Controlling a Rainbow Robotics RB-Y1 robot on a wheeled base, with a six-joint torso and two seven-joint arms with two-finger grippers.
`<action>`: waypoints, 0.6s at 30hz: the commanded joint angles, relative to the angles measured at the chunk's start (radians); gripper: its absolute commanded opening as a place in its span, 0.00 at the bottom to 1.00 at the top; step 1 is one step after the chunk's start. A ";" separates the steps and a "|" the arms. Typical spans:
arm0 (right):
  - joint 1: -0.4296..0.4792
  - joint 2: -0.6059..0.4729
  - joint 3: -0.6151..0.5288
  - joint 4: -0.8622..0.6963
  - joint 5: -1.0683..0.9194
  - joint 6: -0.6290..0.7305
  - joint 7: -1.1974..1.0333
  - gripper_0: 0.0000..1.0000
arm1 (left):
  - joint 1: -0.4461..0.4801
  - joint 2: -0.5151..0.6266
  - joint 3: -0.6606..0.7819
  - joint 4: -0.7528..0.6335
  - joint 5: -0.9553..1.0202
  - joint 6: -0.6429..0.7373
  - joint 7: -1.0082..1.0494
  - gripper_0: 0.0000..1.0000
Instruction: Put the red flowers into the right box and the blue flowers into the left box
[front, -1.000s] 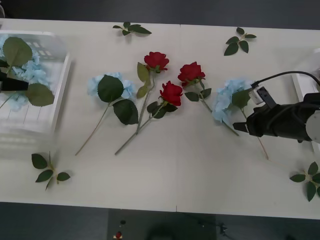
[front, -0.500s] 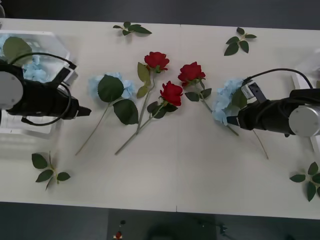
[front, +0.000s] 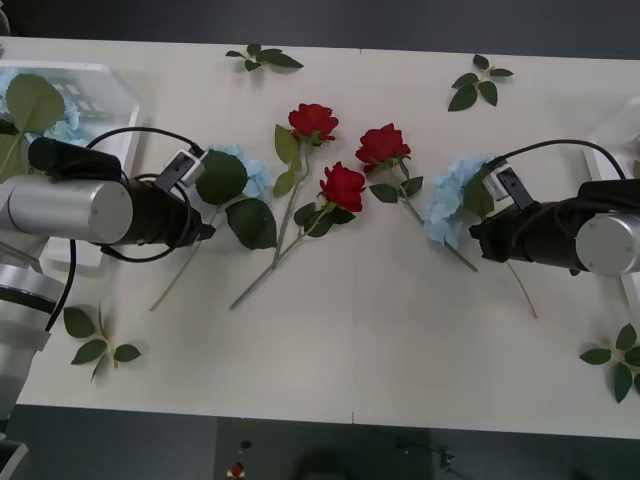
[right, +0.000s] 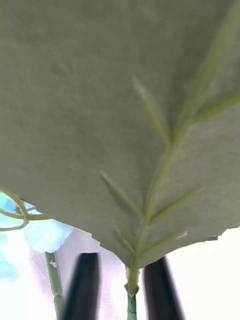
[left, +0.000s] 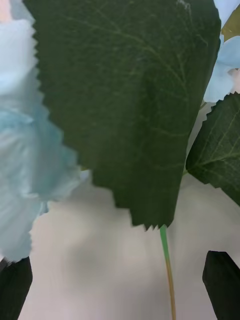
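Three red flowers (front: 313, 120) (front: 383, 145) (front: 343, 186) lie mid-table. One blue flower (front: 252, 178) lies left of them. My left gripper (front: 205, 232) hovers over its stem (left: 167, 272), open, with its fingers (left: 222, 282) wide on either side, under a big leaf (left: 130, 100). A second blue flower (front: 450, 200) lies to the right. My right gripper (front: 473, 236) is at its stem (right: 131, 297), with the fingers (right: 160, 287) narrowed around the stem but a gap still showing. The left box (front: 105, 80) holds a blue flower (front: 62, 130). Part of the right box (front: 600, 165) shows at the right edge.
Loose green leaf sprigs lie at the far edge (front: 265, 57) (front: 478, 85), near the front left (front: 98, 340) and front right (front: 620, 360). The table's near half between the two arms is bare.
My left arm swung right from the left box to the blue flower's stem. My right gripper moved left onto the other blue flower's stem and then held there.
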 joint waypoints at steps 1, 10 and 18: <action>-0.021 0.001 -0.005 -0.008 0.002 -0.005 -0.024 0.00 | -0.015 -0.027 -0.005 0.004 -0.042 -0.037 0.043 1.00; -0.019 -0.016 -0.019 -0.023 -0.076 -0.006 -0.015 0.00 | -0.018 -0.050 -0.086 0.145 -0.055 -0.252 0.052 1.00; 0.074 -0.055 -0.140 -0.141 -0.203 0.020 0.015 0.00 | -0.016 -0.050 -0.100 0.168 -0.058 -0.255 0.056 0.00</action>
